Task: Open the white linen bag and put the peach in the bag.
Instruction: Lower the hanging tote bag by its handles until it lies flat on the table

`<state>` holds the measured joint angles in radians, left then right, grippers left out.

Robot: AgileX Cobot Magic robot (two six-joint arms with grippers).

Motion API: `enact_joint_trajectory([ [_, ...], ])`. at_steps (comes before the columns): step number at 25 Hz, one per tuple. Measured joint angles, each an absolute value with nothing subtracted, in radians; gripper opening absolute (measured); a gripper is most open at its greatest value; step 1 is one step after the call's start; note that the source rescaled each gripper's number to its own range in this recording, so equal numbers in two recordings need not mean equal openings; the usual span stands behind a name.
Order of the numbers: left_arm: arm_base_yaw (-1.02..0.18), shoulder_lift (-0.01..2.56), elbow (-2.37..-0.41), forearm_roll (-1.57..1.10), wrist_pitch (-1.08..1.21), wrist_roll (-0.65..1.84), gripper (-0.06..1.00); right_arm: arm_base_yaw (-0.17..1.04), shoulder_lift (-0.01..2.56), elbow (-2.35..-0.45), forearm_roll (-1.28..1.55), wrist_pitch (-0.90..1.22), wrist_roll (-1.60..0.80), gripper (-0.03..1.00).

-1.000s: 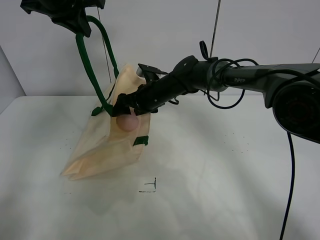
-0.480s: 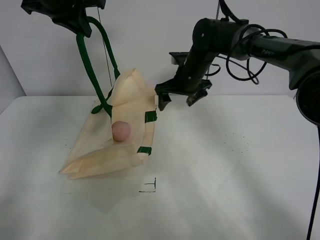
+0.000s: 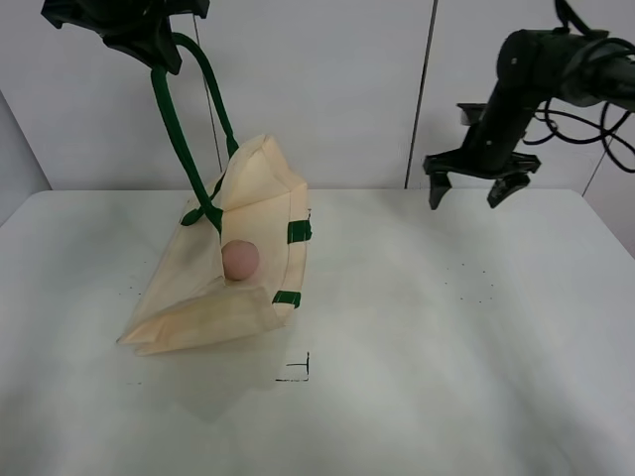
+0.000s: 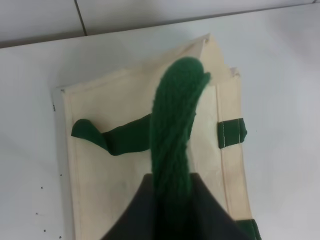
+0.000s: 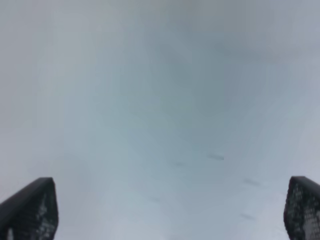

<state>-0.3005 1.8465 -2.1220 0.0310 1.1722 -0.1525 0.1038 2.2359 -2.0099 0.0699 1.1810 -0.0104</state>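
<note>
The white linen bag (image 3: 203, 288) lies on the table with its mouth held open; it also shows in the left wrist view (image 4: 110, 165). My left gripper (image 3: 149, 45) is shut on a dark green strap handle (image 3: 179, 129), lifting it high above the bag; the strap (image 4: 172, 130) runs into the jaws in the left wrist view. The peach (image 3: 240, 260) sits inside the bag's mouth. My right gripper (image 3: 471, 190) is open and empty, at the back right, far from the bag. Its fingertips (image 5: 30, 210) frame bare table in the right wrist view.
A small black corner mark (image 3: 298, 372) is on the white table (image 3: 446, 377) in front of the bag. A grey wall stands behind the table. Cables hang from the right arm (image 3: 556, 69).
My right gripper has let go of the peach inside the bag, drawn out and swung away to the right. The peach settled in the bag. The left gripper has not moved.
</note>
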Motion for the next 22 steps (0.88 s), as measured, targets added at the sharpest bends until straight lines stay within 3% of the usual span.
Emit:
enact_joint_trajectory([
  [4,-0.3,1.846,-2.122,0.031,1.172,-0.153,0.0,-0.005,2.23,-2.009,0.065,1.209,-0.01,1.0],
  [14,-0.3,1.846,-2.122,0.031,1.172,-0.153,0.0,0.012,2.048,-1.886,0.064,1.209,-0.034,1.0],
  [22,-0.3,1.846,-2.122,0.031,1.172,-0.153,0.0,0.014,1.532,-1.285,0.059,1.21,-0.034,1.0],
])
